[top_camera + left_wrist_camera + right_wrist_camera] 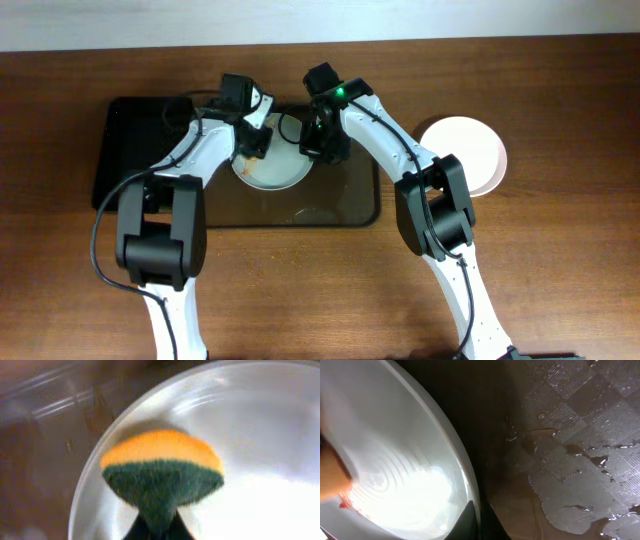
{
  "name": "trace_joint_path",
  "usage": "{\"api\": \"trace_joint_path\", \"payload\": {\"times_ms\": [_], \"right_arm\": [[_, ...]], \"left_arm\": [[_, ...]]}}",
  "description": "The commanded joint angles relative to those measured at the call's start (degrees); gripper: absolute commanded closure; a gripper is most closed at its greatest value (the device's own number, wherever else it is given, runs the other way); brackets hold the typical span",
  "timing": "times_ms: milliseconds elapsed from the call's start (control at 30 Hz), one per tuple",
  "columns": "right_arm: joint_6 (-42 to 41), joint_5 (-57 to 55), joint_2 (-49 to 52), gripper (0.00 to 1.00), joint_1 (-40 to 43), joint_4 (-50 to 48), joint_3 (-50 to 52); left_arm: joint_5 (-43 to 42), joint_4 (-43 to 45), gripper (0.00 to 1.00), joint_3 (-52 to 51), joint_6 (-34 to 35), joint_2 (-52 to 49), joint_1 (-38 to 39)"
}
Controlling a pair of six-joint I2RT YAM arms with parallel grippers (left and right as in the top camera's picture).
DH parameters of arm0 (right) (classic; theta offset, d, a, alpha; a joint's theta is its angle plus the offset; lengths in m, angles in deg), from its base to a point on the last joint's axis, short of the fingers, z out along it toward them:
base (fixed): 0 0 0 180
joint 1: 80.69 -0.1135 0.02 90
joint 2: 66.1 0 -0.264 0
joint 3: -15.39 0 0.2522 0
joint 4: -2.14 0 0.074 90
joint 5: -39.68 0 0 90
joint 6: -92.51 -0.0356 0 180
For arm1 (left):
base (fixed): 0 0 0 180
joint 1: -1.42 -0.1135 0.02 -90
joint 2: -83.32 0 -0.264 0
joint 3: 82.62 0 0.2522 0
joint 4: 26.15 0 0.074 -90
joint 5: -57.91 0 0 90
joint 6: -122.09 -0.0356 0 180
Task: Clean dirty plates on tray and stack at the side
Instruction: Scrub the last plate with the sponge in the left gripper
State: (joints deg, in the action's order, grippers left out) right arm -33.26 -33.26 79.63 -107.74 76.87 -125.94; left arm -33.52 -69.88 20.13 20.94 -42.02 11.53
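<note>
A white plate [283,174] with orange-brown smears lies on the dark brown tray [345,205], at its back left. My left gripper [252,146] is shut on a yellow and green sponge [162,475], which it presses on the plate [260,460]. My right gripper [319,146] is shut on the plate's right rim [405,475], one finger on each side [479,521]. A red-orange sauce trace [342,505] shows by the sponge's edge. Another white plate [465,155] lies on the table to the right of the tray.
A black rectangular bin [130,135] stands left of the tray, partly under my left arm. The tray floor [580,435] is wet, with water patches and droplets. Brown wooden table all round.
</note>
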Motion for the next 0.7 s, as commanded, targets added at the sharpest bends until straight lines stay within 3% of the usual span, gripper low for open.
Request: {"api": "trace_joint_path", "payload": {"times_ms": [0,133,200,267,333,400,467,500,600,667], "right_arm": [[1.03,-0.90,1.97,0.96,0.22,-0.33,0.15],[1.03,0.37,1.97,0.96,0.87,-0.33,0.15],[1.03,0.37,1.97,0.96,0.87,-0.33,0.15],[1.03,0.39,1.97,0.96,0.85,-0.28,0.15],[1.05,0.37,1.97,0.96,0.87,-0.15,0.15],[1.27,0.39,1.97,0.96,0.87,-0.09,0.15],[1.27,0.42,1.97,0.96,0.87,-0.11,0.15],[1.27,0.42,1.97,0.96,0.87,-0.11,0.15],[1.27,0.55,1.97,0.96,0.87,-0.11,0.15],[1.29,0.55,1.97,0.96,0.87,-0.11,0.15]], "left_arm": [[-3.30,-12.87,1.00,-1.90,1.27,-1.62,-0.13],[-6.08,-16.65,1.00,-1.90,0.76,-1.62,-0.15],[-16.26,-13.84,1.00,-1.90,-9.31,-1.64,-0.13],[-15.43,-7.28,1.00,-1.90,-10.86,-1.84,-0.17],[-8.68,0.09,1.00,-1.90,-10.78,-4.26,-0.15],[0.72,1.44,1.00,-1.90,-4.68,-7.76,-0.15],[17.49,0.17,0.99,-1.90,9.40,-8.96,-0.39],[21.18,-0.98,1.00,-1.88,13.33,-8.96,-0.55],[18.69,-10.60,1.00,-1.88,16.70,-8.96,-0.46],[4.31,-18.84,1.00,-0.94,9.27,-8.96,-0.50]]}}
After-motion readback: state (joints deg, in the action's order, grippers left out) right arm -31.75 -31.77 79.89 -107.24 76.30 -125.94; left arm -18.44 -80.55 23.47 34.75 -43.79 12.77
